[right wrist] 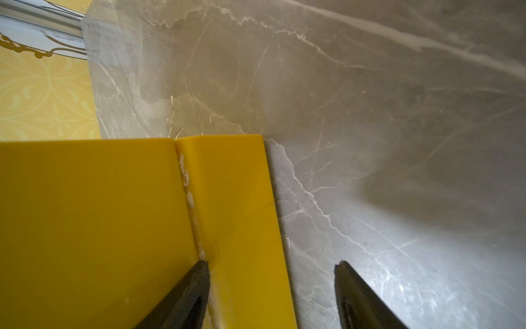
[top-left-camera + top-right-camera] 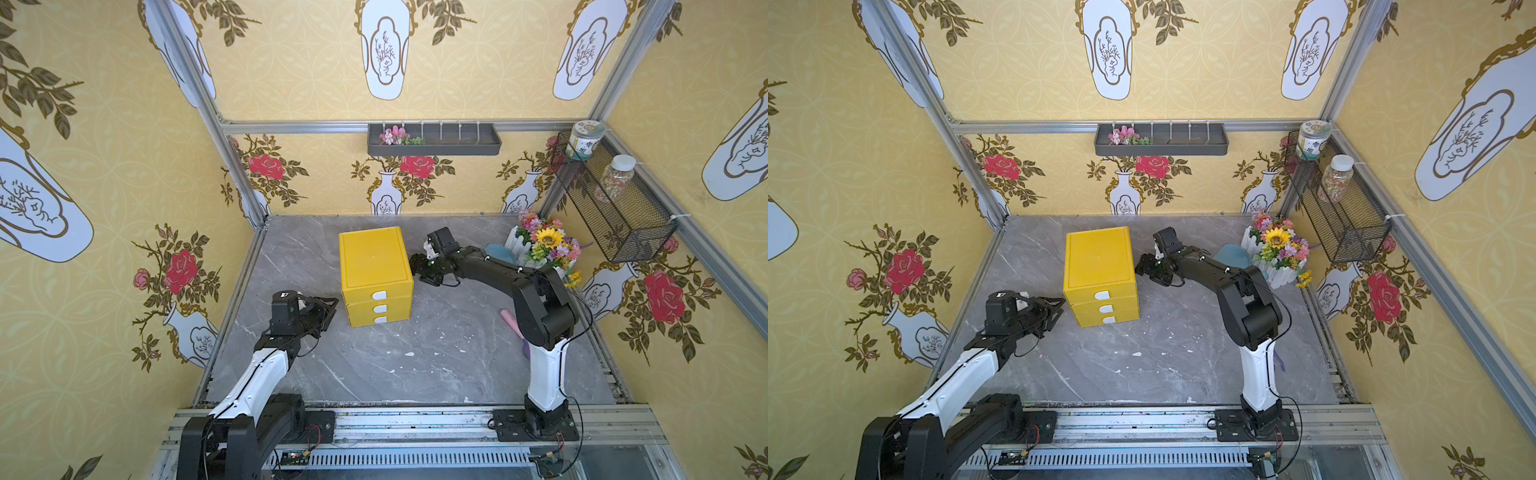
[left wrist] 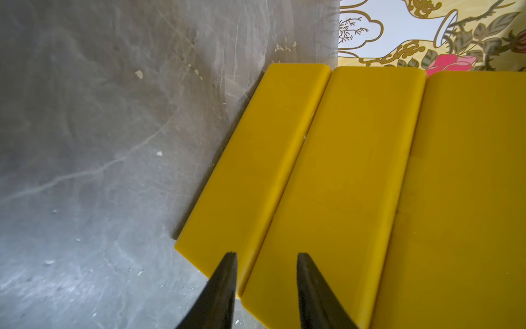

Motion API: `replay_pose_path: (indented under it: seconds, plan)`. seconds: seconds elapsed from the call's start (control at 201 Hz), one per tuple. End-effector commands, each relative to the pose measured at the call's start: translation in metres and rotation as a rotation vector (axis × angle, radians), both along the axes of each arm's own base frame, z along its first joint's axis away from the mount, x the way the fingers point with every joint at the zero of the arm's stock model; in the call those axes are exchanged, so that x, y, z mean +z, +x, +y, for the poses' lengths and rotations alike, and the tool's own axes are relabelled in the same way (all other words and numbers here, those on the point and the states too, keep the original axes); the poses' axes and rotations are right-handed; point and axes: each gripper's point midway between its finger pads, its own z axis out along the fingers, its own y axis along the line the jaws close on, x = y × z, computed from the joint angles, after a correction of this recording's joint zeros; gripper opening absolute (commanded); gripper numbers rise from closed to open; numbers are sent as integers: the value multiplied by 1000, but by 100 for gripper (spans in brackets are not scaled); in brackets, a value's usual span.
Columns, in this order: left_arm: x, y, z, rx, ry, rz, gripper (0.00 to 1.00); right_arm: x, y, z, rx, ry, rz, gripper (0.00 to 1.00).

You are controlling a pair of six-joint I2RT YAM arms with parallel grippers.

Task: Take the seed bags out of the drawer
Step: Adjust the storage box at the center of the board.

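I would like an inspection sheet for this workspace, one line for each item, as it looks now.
Surface: grey marble table, small white chips scattered.
Job's things: yellow drawer chest, all three drawers closed; seed bags not seen.
Clutter: fenced flower pot; pink handle partly behind the right arm.
Tools: left tool close to one chest side, tips narrowly apart, empty; right tool close to the opposite side, open, empty.
Cables: black loop by the right tool; wires at the base rail.
Surroundings: flowered wallpaper; grey shelf; wire basket with two jars.
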Motion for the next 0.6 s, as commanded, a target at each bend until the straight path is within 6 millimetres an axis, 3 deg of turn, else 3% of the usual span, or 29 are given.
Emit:
replay_pose_path:
  seconds: [0.0,0.334,0.598]
  plan:
    - [8,8,-5,-23,-20,-33,41,-3,5,6,-3,12,12,73]
    - [11,20,-11,-53,-17,-42,42,-7,16,28,39,68,7,73]
    - [9,11,-38,-105,-19,-25,41,-10,26,42,70,105,19,72]
